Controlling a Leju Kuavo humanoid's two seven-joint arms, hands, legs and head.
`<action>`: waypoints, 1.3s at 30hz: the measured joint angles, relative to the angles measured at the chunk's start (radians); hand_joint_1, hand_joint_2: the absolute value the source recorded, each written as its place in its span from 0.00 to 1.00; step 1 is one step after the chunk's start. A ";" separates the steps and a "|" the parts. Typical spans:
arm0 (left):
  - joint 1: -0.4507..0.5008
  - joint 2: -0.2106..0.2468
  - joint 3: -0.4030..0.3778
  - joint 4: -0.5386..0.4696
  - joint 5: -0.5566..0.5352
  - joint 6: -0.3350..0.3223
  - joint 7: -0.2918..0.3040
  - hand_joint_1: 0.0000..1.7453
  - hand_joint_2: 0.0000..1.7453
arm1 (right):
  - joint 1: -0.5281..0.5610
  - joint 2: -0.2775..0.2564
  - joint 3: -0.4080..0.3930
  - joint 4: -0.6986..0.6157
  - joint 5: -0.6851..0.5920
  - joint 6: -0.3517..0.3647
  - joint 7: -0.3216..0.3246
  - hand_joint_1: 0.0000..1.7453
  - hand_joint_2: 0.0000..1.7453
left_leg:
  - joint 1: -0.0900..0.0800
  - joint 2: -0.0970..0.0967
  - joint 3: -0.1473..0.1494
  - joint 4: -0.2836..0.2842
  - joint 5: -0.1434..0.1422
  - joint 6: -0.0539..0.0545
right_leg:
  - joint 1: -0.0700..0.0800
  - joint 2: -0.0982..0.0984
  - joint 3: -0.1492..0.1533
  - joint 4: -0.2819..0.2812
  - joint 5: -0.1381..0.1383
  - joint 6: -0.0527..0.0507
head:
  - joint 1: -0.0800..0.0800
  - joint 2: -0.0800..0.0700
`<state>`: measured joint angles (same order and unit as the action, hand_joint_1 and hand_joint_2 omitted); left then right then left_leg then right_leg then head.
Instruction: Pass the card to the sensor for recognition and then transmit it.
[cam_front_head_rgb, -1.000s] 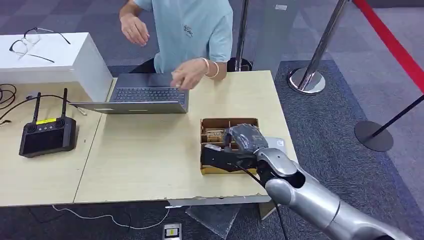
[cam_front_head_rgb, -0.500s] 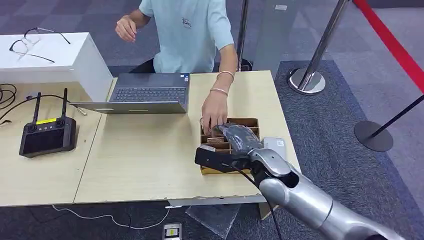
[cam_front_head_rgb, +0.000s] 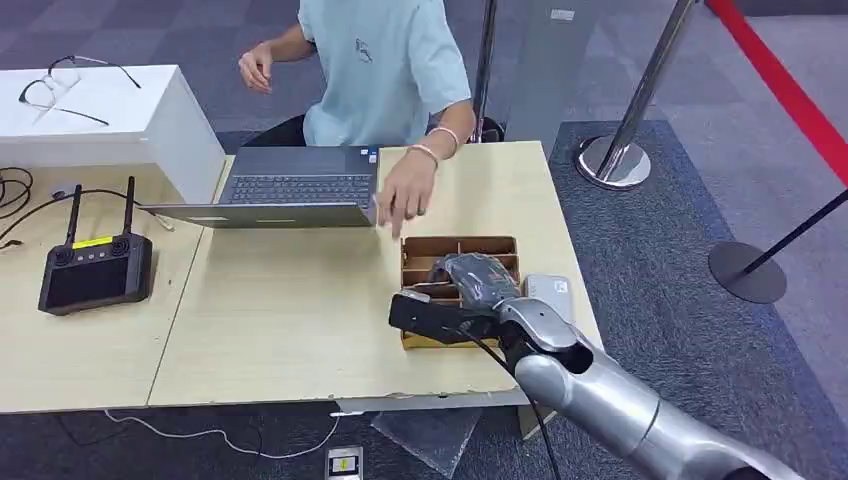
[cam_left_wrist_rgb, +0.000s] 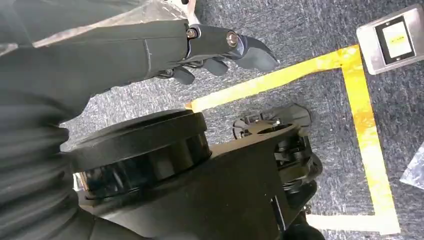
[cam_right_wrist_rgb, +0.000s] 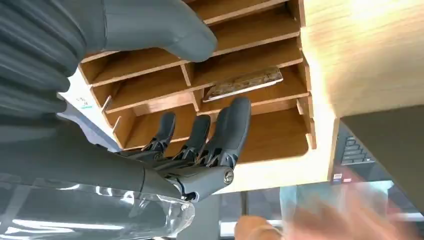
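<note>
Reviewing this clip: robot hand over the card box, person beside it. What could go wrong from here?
The person's hand hovers close above the wooden box, so it may collide with the right robot hand. The card leans on its edge in a narrow slot between dividers, so the fingers may catch the walls or shift the box instead of lifting it.

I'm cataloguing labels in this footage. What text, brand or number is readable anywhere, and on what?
None reads clearly.
Yellow sticker on the black antenna controller: too small.
Marking on the white flat sensor box: too small.
Emblem on the person's pale blue shirt: no legible words.
Patterned card in the brown divided box: blurred.
</note>
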<state>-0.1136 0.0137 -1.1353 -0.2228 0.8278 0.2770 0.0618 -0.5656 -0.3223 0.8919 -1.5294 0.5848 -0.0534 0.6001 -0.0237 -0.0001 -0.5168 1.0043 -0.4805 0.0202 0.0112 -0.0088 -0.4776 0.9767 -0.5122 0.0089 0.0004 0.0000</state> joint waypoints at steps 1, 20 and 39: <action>0.000 0.000 0.000 0.000 0.000 0.000 0.000 0.00 1.00 | 0.000 0.000 0.000 0.002 -0.001 -0.002 -0.001 0.41 1.00 | 0.000 0.000 0.000 0.000 0.000 0.000 | 0.000 0.000 0.000 0.000 0.000 0.000 | 0.000 0.000; 0.000 0.000 0.000 0.000 0.001 0.002 0.001 0.00 1.00 | 0.000 0.023 0.000 0.043 -0.027 -0.050 -0.028 0.38 1.00 | 0.000 0.000 0.000 0.000 0.000 0.000 | 0.000 0.000 0.000 0.000 0.000 0.000 | 0.000 0.000; 0.000 0.000 0.000 0.000 0.000 -0.002 0.013 0.00 1.00 | -0.018 0.063 -0.001 0.108 -0.047 -0.078 -0.050 0.38 1.00 | 0.000 0.000 0.000 0.000 0.000 0.000 | 0.000 0.000 0.000 0.000 0.000 0.000 | 0.000 0.000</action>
<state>-0.1138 0.0137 -1.1353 -0.2228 0.8274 0.2754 0.0744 -0.5837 -0.2594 0.8911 -1.4210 0.5383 -0.1312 0.5497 -0.0236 -0.0001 -0.5166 1.0044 -0.4804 0.0201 0.0112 -0.0088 -0.4774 0.9768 -0.5122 0.0089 0.0004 0.0000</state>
